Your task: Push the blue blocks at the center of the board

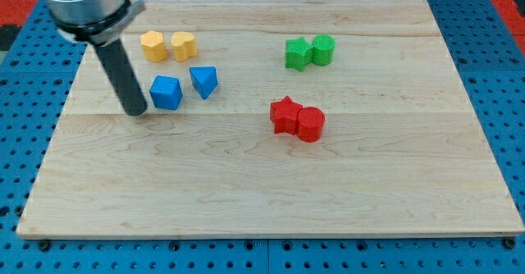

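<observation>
Camera view: the robot's tip (135, 111) rests just left of the blue cube (166, 92), blue wedge (203, 81) beside it; there is no claw, only a rod.

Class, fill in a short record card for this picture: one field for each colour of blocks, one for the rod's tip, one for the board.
Blue blocks: cube and wedge-like block, left of centre, slightly apart
Yellow blocks: two, side by side, above the blue ones
Green blocks: two, touching, upper right
Red blocks: two, touching, near centre
My tip: just left of the blue cube
Board: pale wood
</observation>
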`<state>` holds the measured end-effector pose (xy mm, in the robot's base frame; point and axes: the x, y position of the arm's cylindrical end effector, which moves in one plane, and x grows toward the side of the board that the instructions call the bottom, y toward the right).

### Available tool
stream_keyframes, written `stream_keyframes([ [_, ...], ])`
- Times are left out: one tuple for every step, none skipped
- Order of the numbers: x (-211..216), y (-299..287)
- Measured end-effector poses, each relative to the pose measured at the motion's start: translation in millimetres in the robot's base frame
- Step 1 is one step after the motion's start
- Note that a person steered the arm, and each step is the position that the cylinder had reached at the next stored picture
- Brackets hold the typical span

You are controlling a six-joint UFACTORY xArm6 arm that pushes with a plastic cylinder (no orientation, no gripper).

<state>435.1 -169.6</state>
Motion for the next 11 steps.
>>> stream_keyframes([
  [-16.0,20.8],
  [-17.2,-0.5],
  [-26.8,-38.1],
  [-44.9,-39.1],
  [-52.3,-27.4],
  [-52.3,3.1],
  [-51.5,9.1],
  [-41.0,3.8],
  [-41.0,39.2],
  [-41.0,65.5],
  [-31.6,4.0],
])
